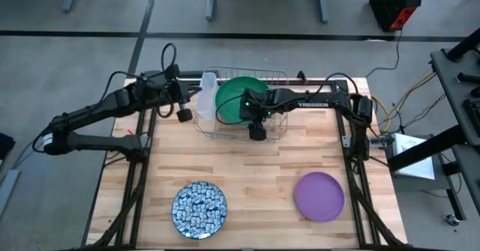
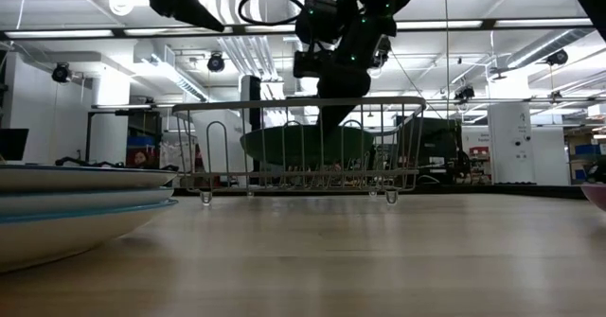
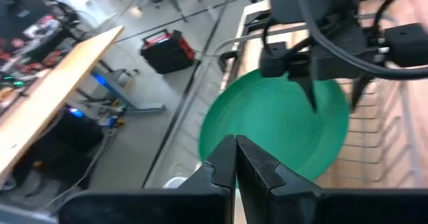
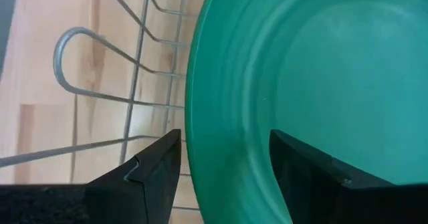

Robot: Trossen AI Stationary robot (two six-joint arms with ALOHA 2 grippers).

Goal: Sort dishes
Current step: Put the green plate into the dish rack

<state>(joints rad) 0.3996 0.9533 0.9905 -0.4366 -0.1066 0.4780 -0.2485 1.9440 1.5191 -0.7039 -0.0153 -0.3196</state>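
A large dark green plate [image 1: 238,98] lies tilted inside the wire dish rack [image 1: 279,131] at the table's far middle; in the low view the green plate [image 2: 303,145] rests low among the wires. My right gripper [image 4: 224,174] comes down over the plate's near rim, open, one finger on each side of that rim. My left gripper [image 3: 235,164] hovers shut and empty just left of the rack. A blue-and-white patterned plate [image 1: 199,210] tops a stack of pale plates [image 2: 66,203] at the near left. A purple plate [image 1: 319,196] lies flat at the near right. My right gripper has one finger [image 4: 157,174] outside the green plate's rim [image 4: 197,137] and the other finger [image 4: 311,180] over the plate's inner face, coming from above. Whether either finger touches the plate I cannot tell. The plate rests in the rack.
A pale translucent tub [image 1: 206,94] stands at the rack's left end, between my left gripper and the green plate. Bare wood lies between the rack and the two near plates. Both arms' frames run along the table's left and right sides.
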